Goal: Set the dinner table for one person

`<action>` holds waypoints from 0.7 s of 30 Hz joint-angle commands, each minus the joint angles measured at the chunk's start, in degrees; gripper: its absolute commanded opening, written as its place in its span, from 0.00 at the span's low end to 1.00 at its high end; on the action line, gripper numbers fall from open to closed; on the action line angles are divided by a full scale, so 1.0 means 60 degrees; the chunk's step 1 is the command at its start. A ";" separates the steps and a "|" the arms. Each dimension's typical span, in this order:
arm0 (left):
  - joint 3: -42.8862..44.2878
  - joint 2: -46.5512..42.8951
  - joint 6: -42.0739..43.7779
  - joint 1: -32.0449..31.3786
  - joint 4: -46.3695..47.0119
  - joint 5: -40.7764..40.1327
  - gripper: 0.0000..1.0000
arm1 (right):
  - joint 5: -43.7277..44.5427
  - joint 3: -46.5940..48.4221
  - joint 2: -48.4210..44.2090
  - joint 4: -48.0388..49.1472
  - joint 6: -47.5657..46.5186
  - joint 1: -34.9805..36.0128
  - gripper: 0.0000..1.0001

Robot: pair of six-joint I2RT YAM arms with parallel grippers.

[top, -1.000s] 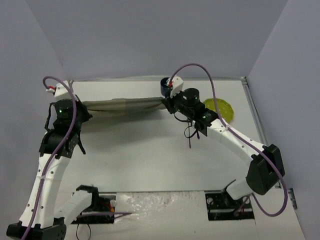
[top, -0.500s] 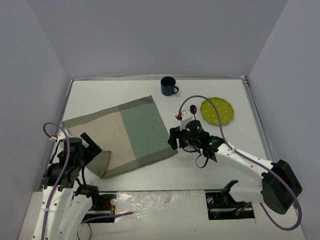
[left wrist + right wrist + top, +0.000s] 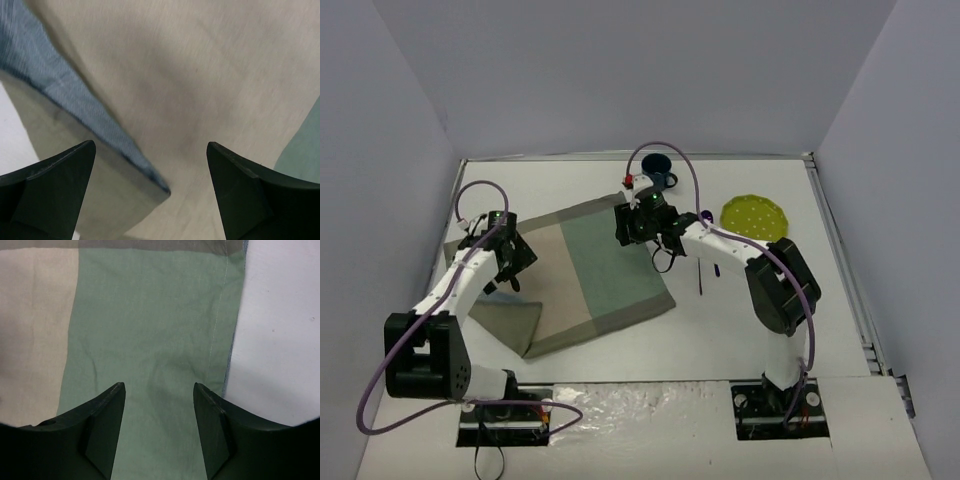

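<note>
White and metal-rimmed, the large flat dinner table lies beneath both arms, bearing a beige-and-green cloth placemat over which the left gripper and right gripper hover, jaws apart and empty, probably to flatten its folded corner.

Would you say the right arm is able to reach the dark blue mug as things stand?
Probably yes: the mug stands just beyond the right gripper, whose jaws are open, with nothing standing between them.

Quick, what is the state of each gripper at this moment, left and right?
Left gripper: open, holding nothing, above the beige part of the placemat.
Right gripper: open, holding nothing, above the green part of the placemat.
</note>
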 commanded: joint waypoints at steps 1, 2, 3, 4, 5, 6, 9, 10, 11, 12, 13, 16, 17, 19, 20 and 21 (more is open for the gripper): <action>0.1892 0.1625 0.0217 0.0343 0.1265 0.0476 0.88 | -0.0083 0.1404 0.1151 0.0106 -0.0700 -0.0033 0.51; 0.2280 0.2482 0.0349 0.0343 0.1303 0.0665 0.87 | -0.0130 0.1726 0.1435 0.0097 -0.0776 -0.0043 0.51; 0.2689 0.3219 0.0477 0.0347 0.1296 0.0868 0.87 | -0.0167 0.1922 0.1696 0.0097 -0.0834 -0.0059 0.50; 0.3115 0.3859 0.0602 0.0354 0.1252 0.1080 0.86 | -0.0197 0.2019 0.1939 0.0104 -0.0879 -0.0081 0.49; 0.3465 0.4369 0.0702 0.0354 0.1200 0.1278 0.85 | -0.0216 0.2095 0.2121 0.0107 -0.0891 -0.0113 0.48; 0.3757 0.4778 0.0784 0.0349 0.1142 0.1465 0.84 | -0.0228 0.2153 0.2255 0.0107 -0.0880 -0.0154 0.47; 0.4444 0.5788 0.0936 0.0343 0.1043 0.1977 0.81 | -0.0166 0.2170 0.2619 0.0136 -0.0809 -0.0283 0.45; 0.4766 0.6206 0.0937 0.0343 0.0914 0.2100 0.80 | -0.0097 0.2118 0.2689 0.0136 -0.0731 -0.0361 0.44; 0.5014 0.6518 0.0946 0.0343 0.0830 0.2199 0.79 | -0.0069 0.2056 0.2746 0.0132 -0.0657 -0.0454 0.43; 0.5200 0.6740 0.0964 0.0343 0.0785 0.2279 0.78 | -0.0077 0.1986 0.2790 0.0123 -0.0587 -0.0559 0.43; 0.5354 0.6971 0.1003 0.0343 0.0748 0.2393 0.78 | -0.0042 0.1885 0.2802 0.0122 -0.0522 -0.0689 0.43; 0.5966 0.7455 0.1102 0.0332 0.0665 0.2760 0.77 | 0.0179 0.1623 0.2800 0.0140 -0.0308 -0.1074 0.42; 0.6177 0.7638 0.1134 0.0318 0.0661 0.2868 0.77 | 0.0247 0.1494 0.2796 0.0147 -0.0273 -0.1181 0.42; 0.6743 0.8005 0.1220 0.0236 0.0687 0.3151 0.77 | 0.0310 0.1398 0.2770 0.0138 -0.0217 -0.1347 0.42; 0.6937 0.8165 0.1290 0.0186 0.0710 0.3273 0.77 | 0.0317 0.1370 0.2757 0.0146 -0.0220 -0.1455 0.41; 0.7147 0.8239 0.1343 0.0150 0.0754 0.3489 0.77 | 0.0308 0.1361 0.2735 0.0142 -0.0242 -0.1523 0.41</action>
